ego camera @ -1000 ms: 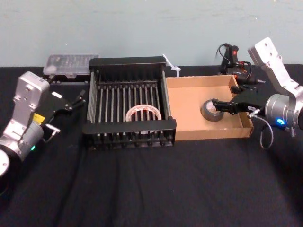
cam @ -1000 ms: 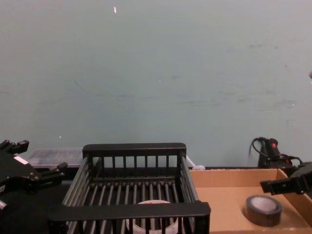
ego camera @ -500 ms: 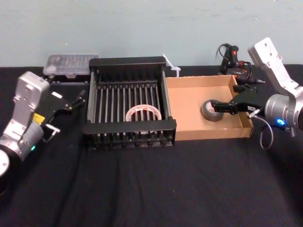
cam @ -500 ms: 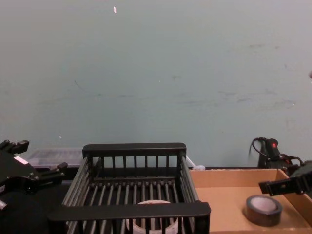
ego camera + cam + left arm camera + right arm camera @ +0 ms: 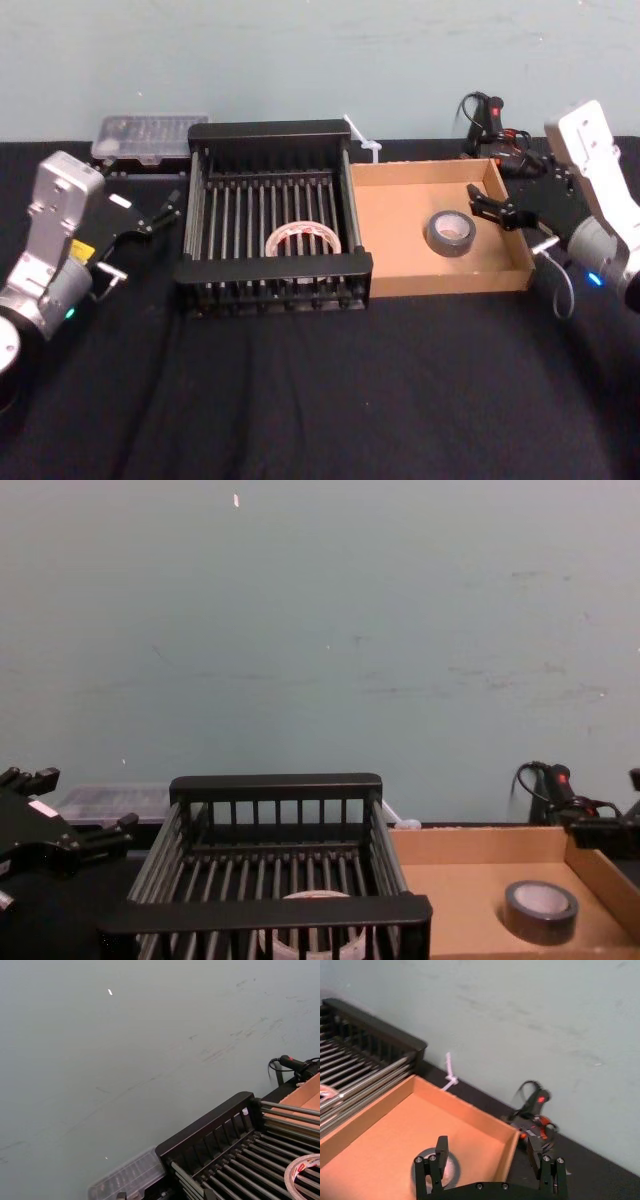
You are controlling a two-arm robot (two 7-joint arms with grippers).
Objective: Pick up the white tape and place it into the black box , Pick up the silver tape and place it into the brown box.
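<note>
Nearest is a stretch of the black-clothed table (image 5: 320, 400). Past it the black box (image 5: 275, 268) stands about mid-table. The brown box (image 5: 450, 283) is at its 3 o'clock, and their side walls touch.

The black box holds the white tape (image 5: 302, 240). It lies flat on the barred bottom, toward 5 o'clock of the floor and close to the near wall.

The brown box holds the silver tape (image 5: 451, 232). It also lies flat on the cardboard floor, a little toward 4 o'clock of the middle and apart from every wall.

The left gripper (image 5: 160, 212) is at 9 o'clock of the black box, just beside its left wall. Its fingers are spread and have hold of nothing.

The right gripper (image 5: 492, 207) is at 2 o'clock of the silver tape, by the brown box's right wall and apart from the roll. In the right wrist view its two fingers (image 5: 441, 1152) stand wide apart and have hold of nothing. The tape lies on the floor beyond one of them.

Farther back, a clear plastic case (image 5: 150, 135) lies at 11 o'clock of the black box. A white plastic tie (image 5: 362, 142) lies at that box's 1 o'clock, by the far corners where the two boxes meet. A black tool with red marks (image 5: 485, 115) and its cable sit at 1 o'clock of the brown box, next to the pale wall (image 5: 320, 60).
</note>
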